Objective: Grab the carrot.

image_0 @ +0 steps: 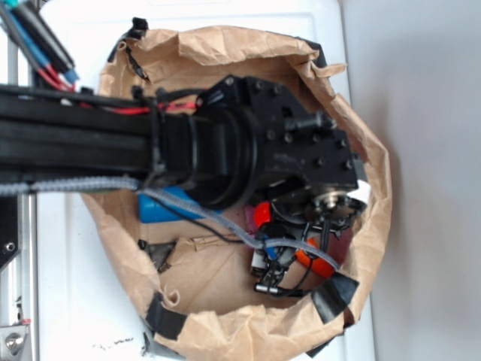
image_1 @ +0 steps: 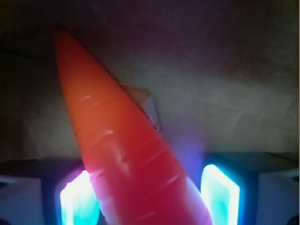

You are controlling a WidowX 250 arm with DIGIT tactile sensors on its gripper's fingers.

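Exterior view: a black WidowX arm [image_0: 225, 143] reaches from the left across a crumpled brown paper bag [image_0: 361, 248] that lies open on a white surface [image_0: 68, 301]. The arm's wrist and motor housing cover most of the bag's interior. Under the arm, at the left of the bag, a blue plastic bottle [image_0: 161, 208] lies on its side, only partly visible. Lower right inside the bag, the gripper [image_0: 297, 259] sits low among cables and a clear tube, and small patches of the glossy orange plastic toy carrot [image_0: 310, 262] show just beside it. Black strips [image_0: 334, 295] line the bag's rim at several spots. From here the state of the jaws cannot be made out.

Wrist view: the carrot [image_1: 122, 154] fills the centre of the frame, its wide part at the bottom between the two glowing blue-white fingers [image_1: 220, 194] and its tapered point running up and to the left over the brown paper floor of the bag. The left finger meets the carrot's side; the right finger meets its other side. The jaws are closed on the carrot. The green stem is out of sight.
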